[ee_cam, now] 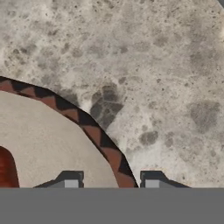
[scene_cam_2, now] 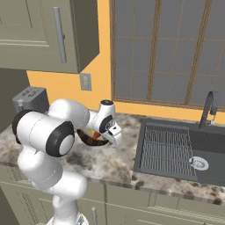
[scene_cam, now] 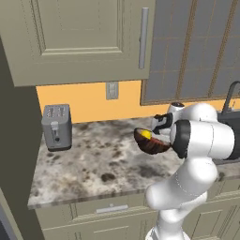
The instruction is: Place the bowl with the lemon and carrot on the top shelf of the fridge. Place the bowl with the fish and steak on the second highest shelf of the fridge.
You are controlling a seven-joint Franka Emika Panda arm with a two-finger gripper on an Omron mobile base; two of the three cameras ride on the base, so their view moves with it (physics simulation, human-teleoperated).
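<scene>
Your gripper [ee_cam: 109, 181] has its jaws set one to each side of the patterned rim of the small dark brown round bowl [scene_cam: 151, 142]; in the hand view one fingertip [ee_cam: 70, 180] stands over the pale inside, the other outside the wall, but you cannot tell whether they press it. The bowl sits tilted above the speckled stone counter [scene_cam: 93, 164], beside the white arm's wrist. The bright yellow lemon [scene_cam: 146, 134] shows inside it. A grey toaster [scene_cam: 56, 126] stands well apart at the wall.
</scene>
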